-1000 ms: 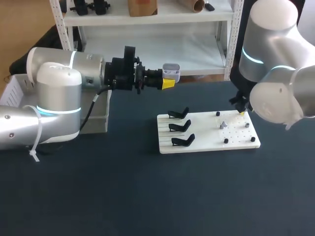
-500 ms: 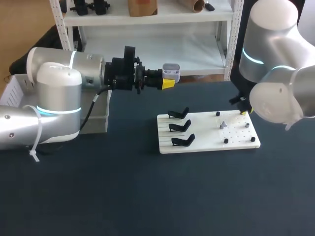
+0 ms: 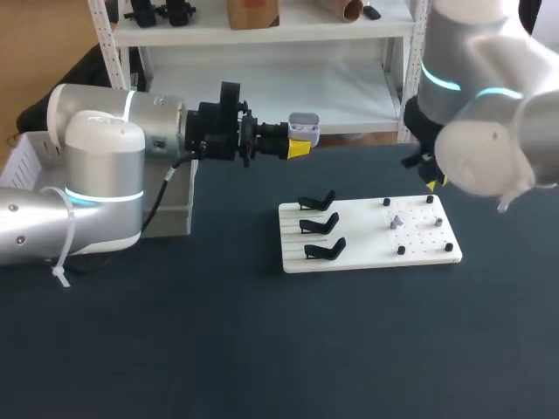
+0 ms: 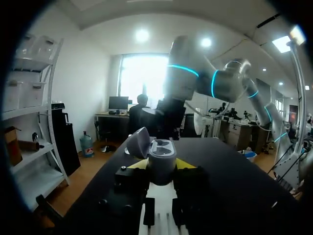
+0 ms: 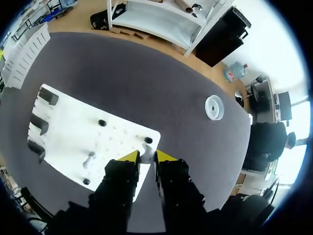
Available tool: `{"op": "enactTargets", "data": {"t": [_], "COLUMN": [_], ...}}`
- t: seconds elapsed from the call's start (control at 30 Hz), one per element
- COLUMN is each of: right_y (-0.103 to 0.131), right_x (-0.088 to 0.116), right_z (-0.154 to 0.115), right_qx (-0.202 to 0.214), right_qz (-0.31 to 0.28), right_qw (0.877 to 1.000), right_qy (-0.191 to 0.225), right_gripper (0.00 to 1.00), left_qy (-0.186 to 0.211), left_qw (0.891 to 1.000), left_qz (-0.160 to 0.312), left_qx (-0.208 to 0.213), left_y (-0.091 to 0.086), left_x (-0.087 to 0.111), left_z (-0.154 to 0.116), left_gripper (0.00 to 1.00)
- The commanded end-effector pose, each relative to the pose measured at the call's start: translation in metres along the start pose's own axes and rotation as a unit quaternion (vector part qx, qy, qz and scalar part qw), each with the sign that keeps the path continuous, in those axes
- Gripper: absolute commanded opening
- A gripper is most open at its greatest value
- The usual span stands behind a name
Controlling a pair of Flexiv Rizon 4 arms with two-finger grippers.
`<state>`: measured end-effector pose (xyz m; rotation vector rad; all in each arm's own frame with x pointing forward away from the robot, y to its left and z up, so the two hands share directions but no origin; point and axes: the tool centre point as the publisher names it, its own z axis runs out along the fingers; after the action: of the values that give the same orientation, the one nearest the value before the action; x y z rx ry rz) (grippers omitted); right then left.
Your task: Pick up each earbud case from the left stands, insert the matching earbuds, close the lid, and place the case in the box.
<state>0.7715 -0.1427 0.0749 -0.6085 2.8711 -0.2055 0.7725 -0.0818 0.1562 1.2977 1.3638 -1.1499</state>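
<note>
Now, left tool (image 3: 299, 147): closed from two sides on a grey earbud case (image 3: 304, 127) with its hinged lid flipped open. I hold it in the air over the far part of the dark surface (image 3: 218, 349), well apart from the board.
Case, left wrist view: the grey earbud case (image 4: 160, 152) stands upright between my yellow tips, with the lid tilted back and two hollows showing on top.
Right tool (image 5: 144, 156): narrowed on a small pale earbud (image 5: 145, 154), with one yellow tip on each side of it. It hangs above the far right corner of the board.
Board: a white flat board (image 3: 367, 253) with rows of small holes lies flat on the surface.
Stands: three black stands (image 3: 319, 224) sit in a row on the board's left part, none carrying a case.
Other earbud: a second pale earbud (image 3: 396, 222) sits on the board's right part, among small black pegs (image 3: 401, 250).
Box: a grey box (image 3: 179, 209) stands beside my left arm at the surface's left side.
</note>
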Motion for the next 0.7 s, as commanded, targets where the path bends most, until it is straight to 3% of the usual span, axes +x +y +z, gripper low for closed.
{"op": "enactTargets", "data": {"t": [0.03, 0.23, 0.3, 0.7], "right_y": [0.021, 0.067, 0.080, 0.080], "right_x": [0.021, 0.029, 0.029, 0.029], "right_z": [-0.060, -0.093, -0.105, -0.105], "right_qx": [0.012, -0.019, -0.029, -0.029], "right_qz": [-0.033, -0.068, -0.083, -0.083], "right_qw": [0.999, 0.997, 0.996, 0.996], "right_qy": [0.007, 0.009, -0.013, -0.013], "right_gripper": [0.00, 0.00, 0.00, 0.00], "left_qy": [-0.001, -0.001, -0.001, -0.001], "left_qw": [1.000, 1.000, 1.000, 1.000], "left_qz": [0.001, 0.001, 0.001, 0.001], "left_qx": [-0.001, -0.001, -0.001, -0.001], "left_y": [-0.001, -0.001, -0.001, -0.001], "left_x": [0.000, 0.000, 0.000, 0.000], "left_z": [0.000, 0.000, 0.000, 0.000], "left_gripper": [0.00, 0.00, 0.00, 0.00]}}
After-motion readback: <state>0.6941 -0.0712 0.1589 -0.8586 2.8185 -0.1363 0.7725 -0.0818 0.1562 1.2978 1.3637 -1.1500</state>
